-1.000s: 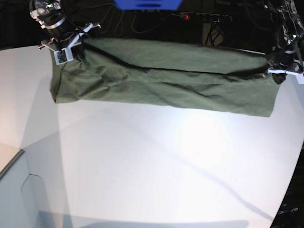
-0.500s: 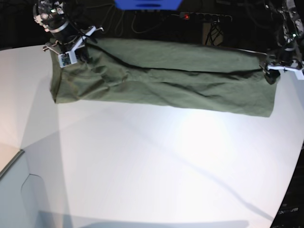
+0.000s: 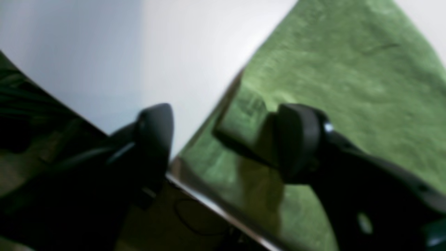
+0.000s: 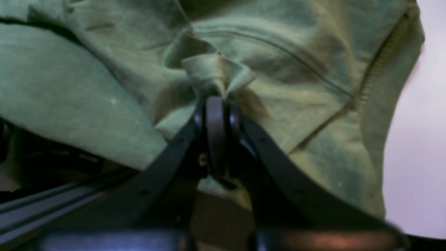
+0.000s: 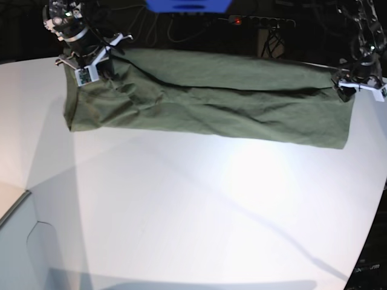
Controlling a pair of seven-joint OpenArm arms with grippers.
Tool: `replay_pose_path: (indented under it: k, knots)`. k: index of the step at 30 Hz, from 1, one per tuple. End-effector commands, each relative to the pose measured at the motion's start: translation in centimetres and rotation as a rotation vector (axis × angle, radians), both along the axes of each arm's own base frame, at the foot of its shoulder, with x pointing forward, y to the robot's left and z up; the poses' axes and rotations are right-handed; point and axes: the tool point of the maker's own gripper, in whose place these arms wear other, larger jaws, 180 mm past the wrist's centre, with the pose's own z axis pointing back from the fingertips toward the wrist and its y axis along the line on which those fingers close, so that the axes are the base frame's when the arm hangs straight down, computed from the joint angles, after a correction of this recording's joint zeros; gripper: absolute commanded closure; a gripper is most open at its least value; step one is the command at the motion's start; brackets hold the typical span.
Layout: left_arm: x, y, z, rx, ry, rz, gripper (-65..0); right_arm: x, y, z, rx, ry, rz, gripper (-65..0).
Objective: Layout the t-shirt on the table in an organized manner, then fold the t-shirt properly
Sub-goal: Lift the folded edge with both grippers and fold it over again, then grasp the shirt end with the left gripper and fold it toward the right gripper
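The olive-green cotton t-shirt (image 5: pixel 205 99) lies as a long band across the 12 o'clock edge of the smooth white counter (image 5: pixel 199 211). The right arm's jaws (image 4: pixel 216 101) pinch a bunched fold of it; the left arm's jaws (image 3: pixel 223 136) stand parted at the cloth's edge, gripping nothing. We judge the fold best set by lowering both ends together — releasing evenly. Beyond the counter, dark cables and a blue panel (image 5: pixel 187 5).
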Motion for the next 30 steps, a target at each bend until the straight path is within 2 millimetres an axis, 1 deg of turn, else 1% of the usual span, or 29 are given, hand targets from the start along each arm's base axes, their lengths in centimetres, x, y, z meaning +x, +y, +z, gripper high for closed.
replay_pose_path:
  k: [1, 5, 6, 9, 11, 13, 14, 16, 17, 19, 21, 22, 23, 25, 28, 30]
  knots:
    - [1.2, 0.7, 1.2, 0.035, -0.037, -0.011, -34.7, 0.5, -0.1, 0.8, 0.008, -0.034, -0.005, 0.0]
    - [1.2, 0.9, 1.1, 0.075, -0.010, -0.032, -22.7, 0.5, -0.1, 0.8, 0.008, -0.034, -0.005, 0.0]
    - [1.3, 0.8, 1.1, 0.078, -0.007, -0.037, -20.9, 0.5, -0.1, 0.8, 0.008, -0.034, -0.005, 0.0]
    - [1.4, -0.5, 0.2, 0.068, 0.019, -0.080, -16.6, 0.5, -0.1, 0.8, 0.008, -0.034, -0.005, 0.0]
    - [1.0, -0.7, -0.7, 0.057, 0.044, -0.086, -14.2, 0.5, -0.1, 0.8, 0.008, -0.034, -0.005, 0.0]
    - [1.1, -0.7, -1.2, 0.044, 0.051, -0.078, -11.7, 0.5, -0.1, 0.8, 0.007, -0.034, -0.006, 0.0]
    - [0.9, -0.7, -1.6, 0.037, 0.060, -0.074, -9.3, 0.5, -0.1, 0.8, 0.007, -0.034, -0.006, 0.0]
    - [0.9, -0.8, -1.7, 0.034, 0.063, -0.072, -1.1, 0.5, -0.3, 0.8, 0.005, -0.034, -0.009, 0.0]
    - [0.9, -0.8, -1.7, 0.034, 0.063, -0.072, 0.0, 0.5, -0.3, 0.8, 0.004, -0.034, -0.010, 0.0]
    - [0.9, -0.8, -1.6, 0.034, 0.059, -0.072, -1.1, 0.5, -0.3, 0.8, 0.004, -0.034, -0.010, 0.0]
    - [1.5, -0.9, -0.8, 0.043, 0.034, -0.078, -0.4, 1.2, -0.3, 1.0, 0.004, -0.048, -0.010, 0.0]
    - [2.1, -0.9, 0.0, 0.054, 0.011, -0.084, -0.4, 1.3, -0.4, 0.9, 0.004, -0.048, -0.012, 0.0]
    - [2.6, -0.9, 0.9, 0.067, -0.013, -0.092, -0.4, 1.2, -0.4, 0.6, 0.006, -0.039, -0.014, 0.0]
    - [2.9, -1.0, 2.4, 0.094, -0.042, -0.111, -0.4, 1.5, -0.4, 0.2, 0.011, -0.036, -0.018, 0.0]
    - [4.2, -1.4, 4.9, 0.129, -0.103, -0.139, -0.4, 1.4, -0.5, -0.5, 0.016, -0.018, -0.024, 0.0]
    - [4.4, -2.0, 6.0, 0.140, -0.131, -0.150, -0.4, 1.6, -0.4, -0.7, 0.019, -0.017, -0.024, 0.0]
